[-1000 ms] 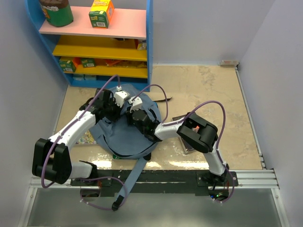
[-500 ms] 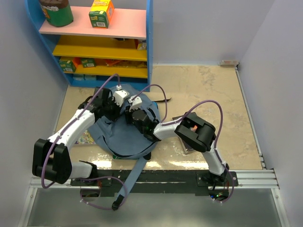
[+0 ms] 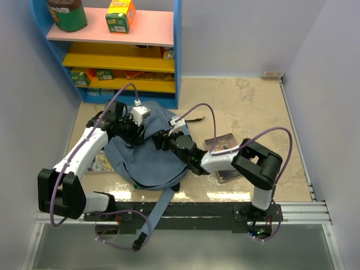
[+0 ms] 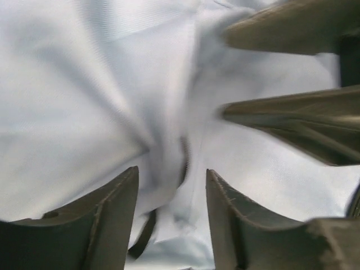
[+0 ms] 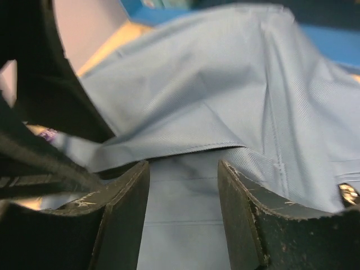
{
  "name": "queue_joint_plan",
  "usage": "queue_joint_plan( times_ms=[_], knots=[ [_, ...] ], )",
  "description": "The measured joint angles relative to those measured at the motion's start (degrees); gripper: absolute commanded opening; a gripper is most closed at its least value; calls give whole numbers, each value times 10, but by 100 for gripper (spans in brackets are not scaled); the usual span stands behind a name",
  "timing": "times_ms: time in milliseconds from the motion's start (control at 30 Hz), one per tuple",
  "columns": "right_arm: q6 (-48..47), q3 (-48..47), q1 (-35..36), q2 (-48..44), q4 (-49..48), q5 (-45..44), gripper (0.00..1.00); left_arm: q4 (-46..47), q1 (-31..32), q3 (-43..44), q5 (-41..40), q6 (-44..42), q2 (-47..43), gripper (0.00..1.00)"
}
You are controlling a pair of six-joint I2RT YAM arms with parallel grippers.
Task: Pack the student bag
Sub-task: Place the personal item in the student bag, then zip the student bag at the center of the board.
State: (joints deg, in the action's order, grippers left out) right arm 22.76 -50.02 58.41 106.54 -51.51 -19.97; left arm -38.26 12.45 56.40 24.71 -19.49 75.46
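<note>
I see the blue-grey bag (image 3: 147,166) lying flat on the surface (image 3: 247,107), directly under both end effectors. My left end effector (image 4: 171,171) hangs partly open over rumpled fabric, gripping nothing. My right end effector (image 5: 184,164), just beside it, is likewise parted and empty, above a stitched fold.

The student bag (image 3: 147,163) is a large, soft, slate-blue backpack. It lies slumped flat on the left half of the table (image 3: 253,107), with its rounded end just in front of the shelf unit (image 3: 177,56). One long matching shoulder strap (image 3: 161,205) trails off the near edge of the table. A thin black cord (image 3: 195,118) pokes out on its right side. The cloth is rumpled and puckered into folds, and a stitched flap edge (image 5: 185,149) lies across it.
</note>
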Motion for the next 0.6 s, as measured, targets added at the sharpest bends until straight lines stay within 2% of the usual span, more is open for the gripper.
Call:
queue_joint_plan(
  times_ms=[200, 333, 467, 600],
  knots=[
    [-4, 29, 6, -55, 11, 1, 51, -17, -86, 66, 28, 3, -8, 66],
    [-33, 15, 23, -60, 49, 12, 52, -34, -182, 106, 75, -6, -24, 67],
    [-86, -52, 49, -38, 106, 34, 51, -53, -275, 122, 124, -25, -21, 68],
    [-144, -141, 83, 1, 144, 48, 50, -85, -303, 116, 158, -50, -2, 69]
  ],
)
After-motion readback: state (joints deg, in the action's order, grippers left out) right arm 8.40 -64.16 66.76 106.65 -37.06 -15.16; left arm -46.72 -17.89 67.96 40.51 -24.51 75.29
